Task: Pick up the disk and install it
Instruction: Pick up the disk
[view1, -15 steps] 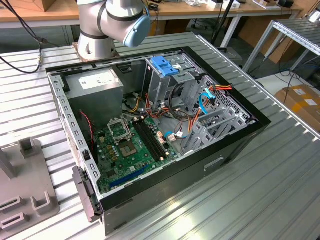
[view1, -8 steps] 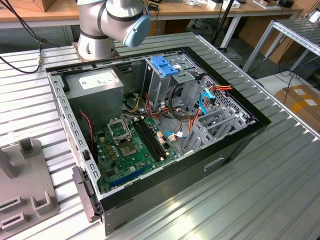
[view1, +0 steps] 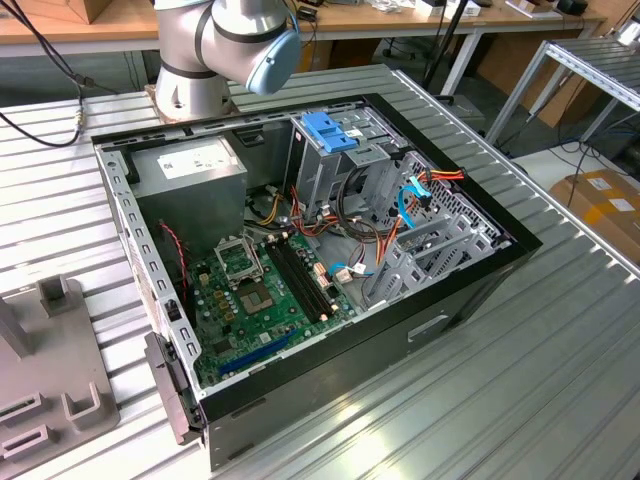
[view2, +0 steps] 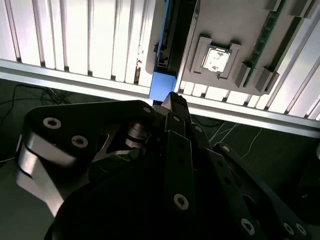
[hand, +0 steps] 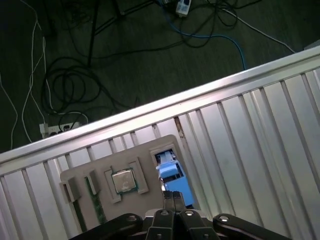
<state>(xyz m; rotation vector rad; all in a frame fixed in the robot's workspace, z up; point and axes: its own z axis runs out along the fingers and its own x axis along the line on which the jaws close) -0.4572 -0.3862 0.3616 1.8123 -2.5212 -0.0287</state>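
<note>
At the table's (hand: 240, 130) edge, in the first wrist view, the disk (hand: 172, 176) is seen standing on edge in a slot of a grey fixture (hand: 112, 159), with its light-blue end uppermost. The gripper (hand: 173, 196) is held just beside that blue end. Its fingers are pressed together and nothing is seen between them; whether the disk is touched cannot be told. A chip (hand: 123, 180) is seated in the fixture near the disk, and a green memory stick (hand: 96, 202) is slotted beyond it. In the exterior view, an open case (view1: 480, 290) is laid on the table, with a blue bracket (view1: 325, 130) atop its cage (view1: 372, 162).
</note>
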